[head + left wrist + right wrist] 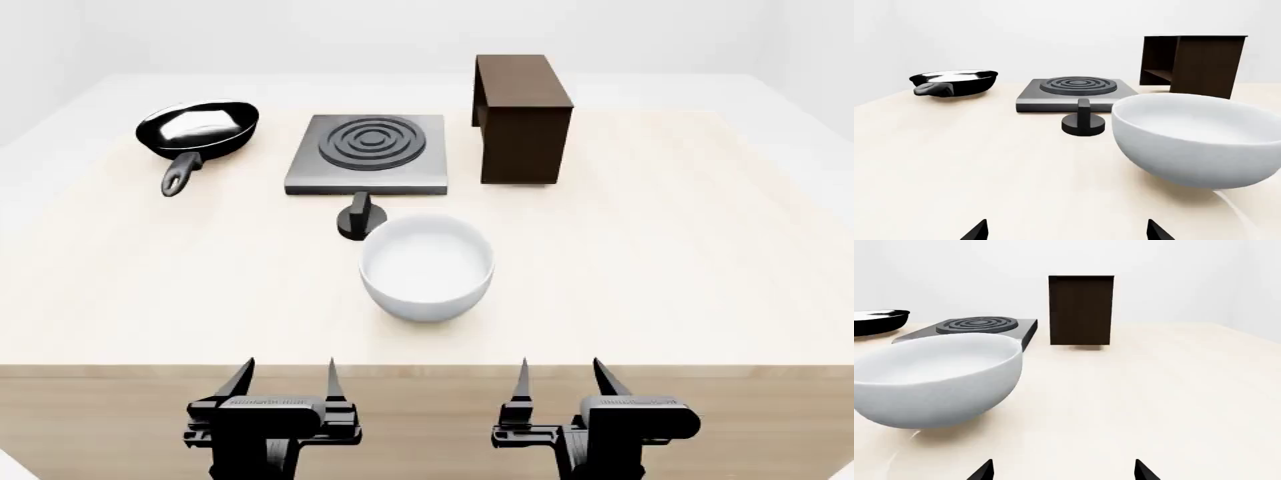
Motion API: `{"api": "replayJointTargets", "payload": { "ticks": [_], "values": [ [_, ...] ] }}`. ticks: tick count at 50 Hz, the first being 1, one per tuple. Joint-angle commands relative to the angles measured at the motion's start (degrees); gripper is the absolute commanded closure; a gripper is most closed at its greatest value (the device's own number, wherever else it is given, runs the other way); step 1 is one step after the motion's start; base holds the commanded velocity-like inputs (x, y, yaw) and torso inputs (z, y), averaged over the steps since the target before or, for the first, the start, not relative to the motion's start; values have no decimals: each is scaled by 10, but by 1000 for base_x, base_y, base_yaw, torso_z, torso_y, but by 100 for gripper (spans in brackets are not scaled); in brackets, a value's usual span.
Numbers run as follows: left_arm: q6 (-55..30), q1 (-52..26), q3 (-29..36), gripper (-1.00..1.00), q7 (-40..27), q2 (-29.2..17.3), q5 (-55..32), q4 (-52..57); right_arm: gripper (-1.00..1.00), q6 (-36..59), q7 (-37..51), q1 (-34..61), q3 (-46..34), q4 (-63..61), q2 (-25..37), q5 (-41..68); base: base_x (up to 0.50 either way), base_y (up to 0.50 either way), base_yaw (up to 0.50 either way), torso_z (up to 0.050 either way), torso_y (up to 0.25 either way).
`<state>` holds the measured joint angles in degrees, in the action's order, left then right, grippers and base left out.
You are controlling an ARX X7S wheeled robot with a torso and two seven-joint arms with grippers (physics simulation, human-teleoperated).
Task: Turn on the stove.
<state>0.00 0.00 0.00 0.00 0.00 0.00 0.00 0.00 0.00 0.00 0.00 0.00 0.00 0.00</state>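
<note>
Overhead, the head view places the stove (367, 153), a flat square grey metal plate with a ringed round burner, at the bench (667, 280) rear, its separate black knob (359, 220) just before it and touching neither plate nor white bowl (427, 266); the left claw (284, 385) and right claw (561, 385) both stand spread and empty at the near edge, the left judged nearer the knob. Next, the left wrist view shows the knob (1083, 120) ahead, its upright grip ridge pointing toward the stove (1076, 93), beside the smooth rounded bowl (1197, 140). Finally, the right wrist view shows the bowl (934, 377) hiding the knob, the dark wooden box (1081, 310) behind.
</note>
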Motion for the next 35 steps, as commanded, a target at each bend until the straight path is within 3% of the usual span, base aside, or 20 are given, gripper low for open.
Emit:
{"api": "replayJointTargets", "payload": {
  "ticks": [1, 35],
  "values": [
    [-4, 0, 28, -100, -28, -22, 0, 5, -100, 0, 0, 0, -7, 0, 5, 0, 0, 0, 0, 0, 0],
    [8, -9, 57, -100, -58, -50, -50, -10, -100, 10, 55, 12, -50, 12, 41, 52, 0, 0, 0, 0, 0]
  ]
}}
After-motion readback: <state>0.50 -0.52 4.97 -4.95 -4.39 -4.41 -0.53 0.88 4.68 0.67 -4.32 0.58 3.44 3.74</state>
